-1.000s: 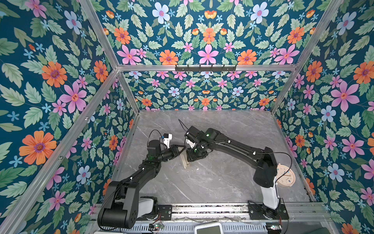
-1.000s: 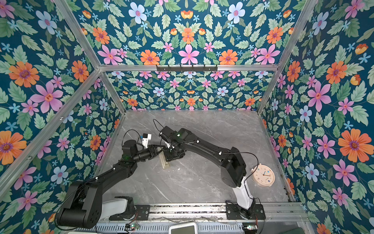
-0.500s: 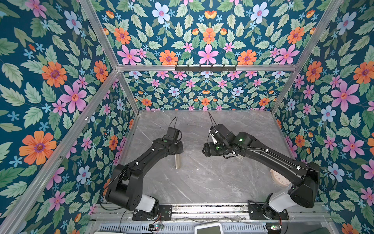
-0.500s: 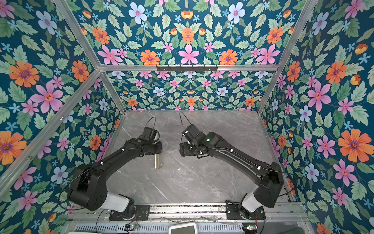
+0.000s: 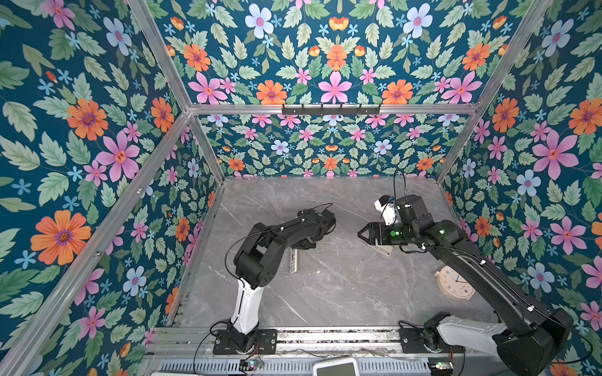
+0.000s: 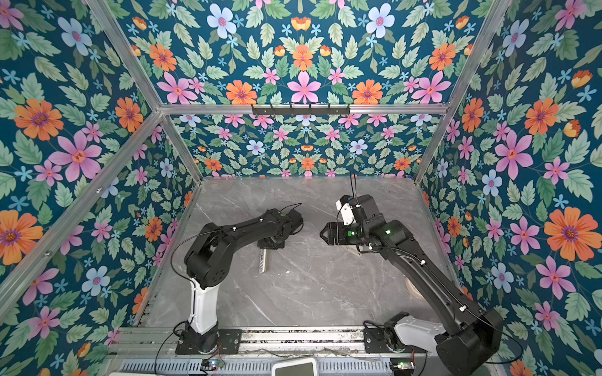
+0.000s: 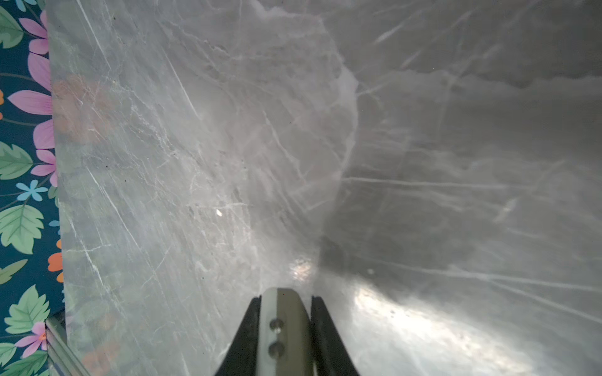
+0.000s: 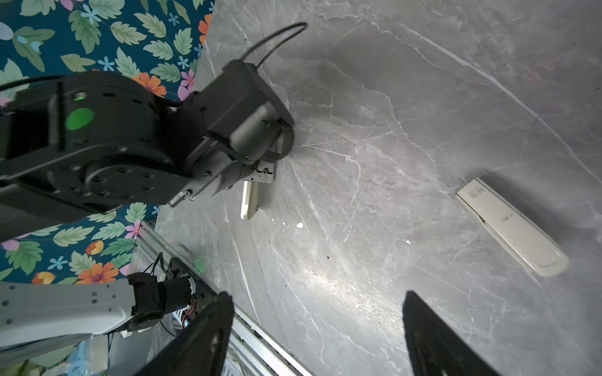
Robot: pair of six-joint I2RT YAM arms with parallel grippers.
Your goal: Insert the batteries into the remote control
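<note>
The left jaws pinch one end of the remote control point(image 5: 293, 262), which hangs below them toward the surface point(image 5: 325, 293), seemingly held ready for loading. The right jaws stand spread and empty. No batteries show, so the right jaws must probably fetch one next.

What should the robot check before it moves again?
1. Left hand shut on the remote control: ok.
2. Right hand open and empty: ok.
3. Batteries in sight: not ok, none shows in any view.
4. Remote's battery slot open: cannot tell, the left hand hides that end.
5. Cream block lying flat on the table, apart from both hands: ok.
</note>
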